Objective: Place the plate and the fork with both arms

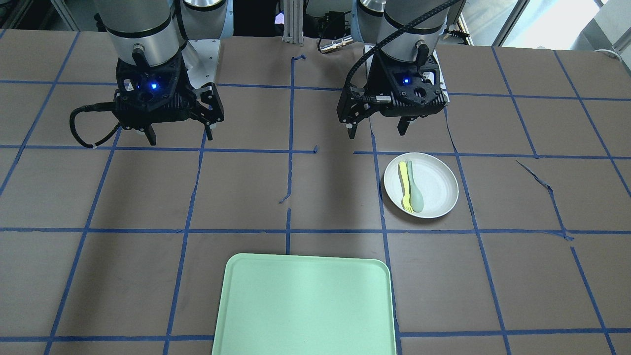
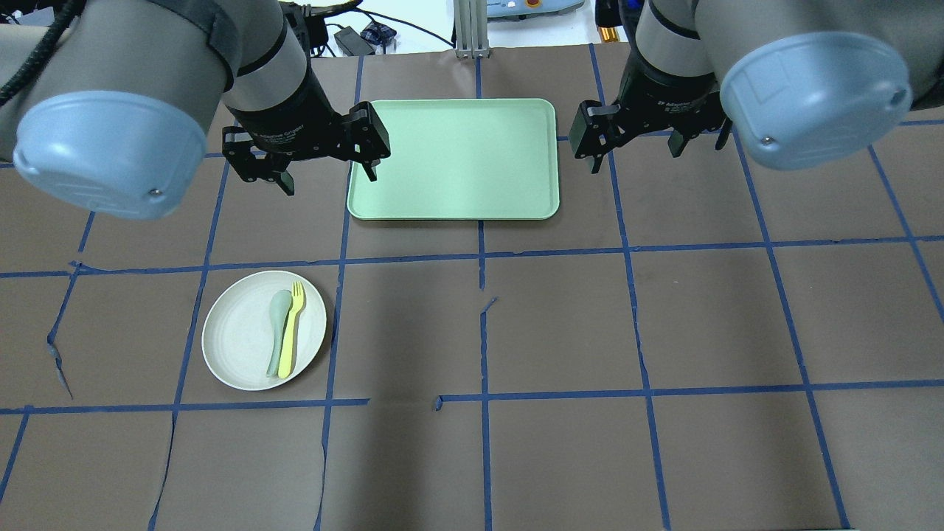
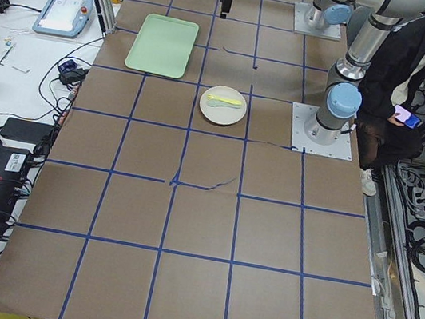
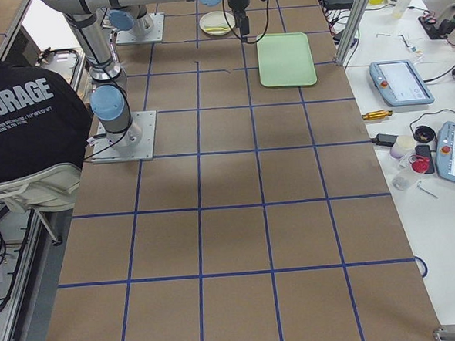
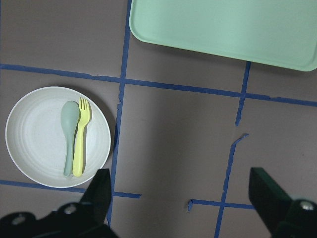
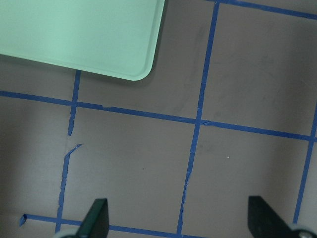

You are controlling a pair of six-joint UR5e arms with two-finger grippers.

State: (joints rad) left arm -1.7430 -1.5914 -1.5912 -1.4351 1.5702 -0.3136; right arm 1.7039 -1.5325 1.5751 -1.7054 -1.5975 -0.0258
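**One plate, one fork, two grippers with nothing held**

One small round off-white plate (image 2: 234, 335) is seen at the lower left of the overhead view, flat on the brown table (image 2: 560, 324) marked with blue tape lines. One slim yellow plastic fork (image 2: 290, 329) and one pale grey-green spoon (image 2: 277, 332) are laid side by side on it. One mint-green rectangular tray (image 2: 457, 158) is set at the top middle, well apart from the plate.

Two black grippers are held above the table. The left gripper (image 2: 328, 177) is at the tray's left edge and the right gripper (image 2: 634, 157) just past its right edge. The fingers of both are spread apart.

"OURAGE" can be read on one person's black jacket (image 4: 24, 121). The small white writing on the grippers cannot be read.
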